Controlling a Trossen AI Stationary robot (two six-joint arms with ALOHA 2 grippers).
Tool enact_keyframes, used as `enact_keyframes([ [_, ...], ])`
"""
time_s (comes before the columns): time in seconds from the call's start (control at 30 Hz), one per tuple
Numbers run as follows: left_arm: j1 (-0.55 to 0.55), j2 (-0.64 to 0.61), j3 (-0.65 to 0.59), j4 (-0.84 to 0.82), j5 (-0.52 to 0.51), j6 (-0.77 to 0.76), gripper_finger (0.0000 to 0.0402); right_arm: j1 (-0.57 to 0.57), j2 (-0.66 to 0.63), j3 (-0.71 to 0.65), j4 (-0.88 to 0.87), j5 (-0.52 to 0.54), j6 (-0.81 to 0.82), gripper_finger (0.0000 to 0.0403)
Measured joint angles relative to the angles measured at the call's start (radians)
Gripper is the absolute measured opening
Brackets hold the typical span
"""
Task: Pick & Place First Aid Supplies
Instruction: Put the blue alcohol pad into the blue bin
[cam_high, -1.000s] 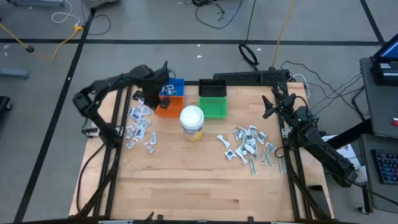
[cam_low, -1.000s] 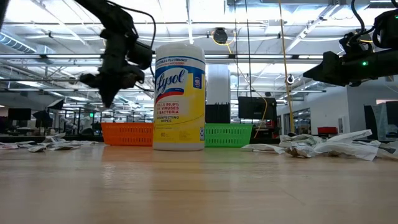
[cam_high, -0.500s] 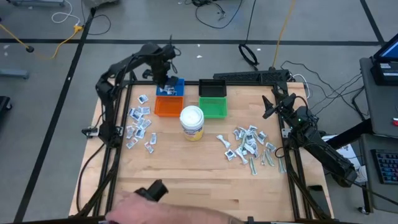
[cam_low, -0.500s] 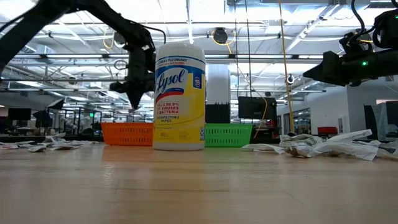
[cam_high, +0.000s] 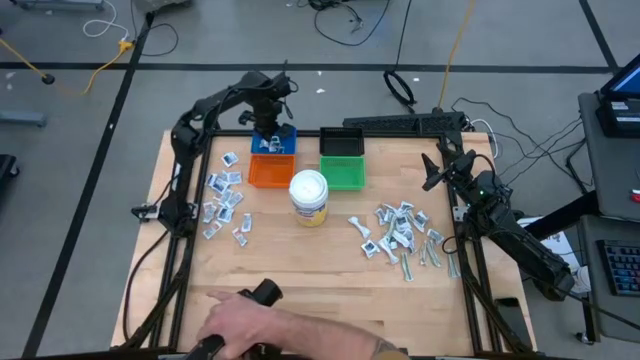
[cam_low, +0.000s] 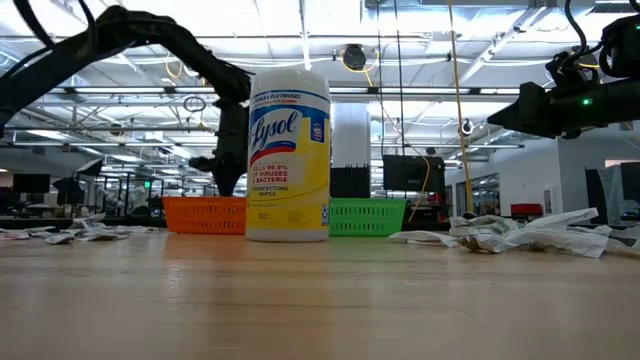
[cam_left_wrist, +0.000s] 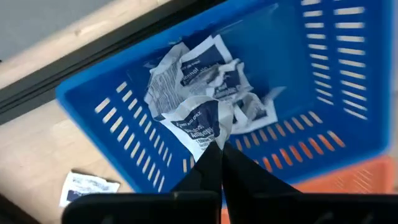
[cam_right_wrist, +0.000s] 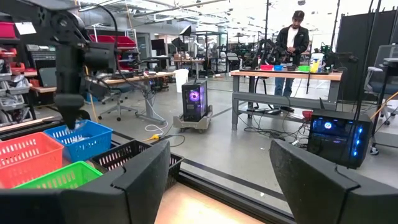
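— Hanging where, the left gripper (cam_left_wrist: 219, 163)?
— Hovering over the blue bin (cam_high: 273, 139), fingertips pinched on a white-and-navy packet (cam_left_wrist: 200, 124) dangling above other packets (cam_left_wrist: 205, 74) in the bin.
— And the right gripper (cam_high: 433, 172)?
— Waiting by the table's right edge, fingers spread, near the scattered supplies (cam_high: 400, 232).
— Anything else?
— Reaching over the near edge, a person's hand (cam_high: 250, 318).
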Motion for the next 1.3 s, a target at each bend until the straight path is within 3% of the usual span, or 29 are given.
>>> enact_keyframes([
  [0.33, -0.012, 0.013, -0.001, 0.028, -0.02, -0.002, 0.0044, 0.0, 0.0, 0.0, 0.0, 0.0, 0.0, 0.0275],
  [0.53, -0.012, 0.012, -0.001, 0.029, -0.064, 0.001, 0.0123, 0.0, 0.0, 0.0, 0.0, 0.0, 0.0, 0.0275],
  [0.8, -0.01, -0.016, -0.002, 0.023, -0.037, -0.038, 0.0222, 0.0, 0.0, 0.0, 0.0, 0.0, 0.0, 0.0274],
  [1.0, -0.003, -0.058, -0.001, -0.003, -0.037, -0.046, 0.0245, 0.0, 0.0, 0.0, 0.0, 0.0, 0.0, 0.0274],
  [1.3, -0.033, -0.103, -0.043, -0.085, -0.036, -0.109, 0.0246, 0.0, 0.0, 0.0, 0.0, 0.0, 0.0, 0.0271],
])
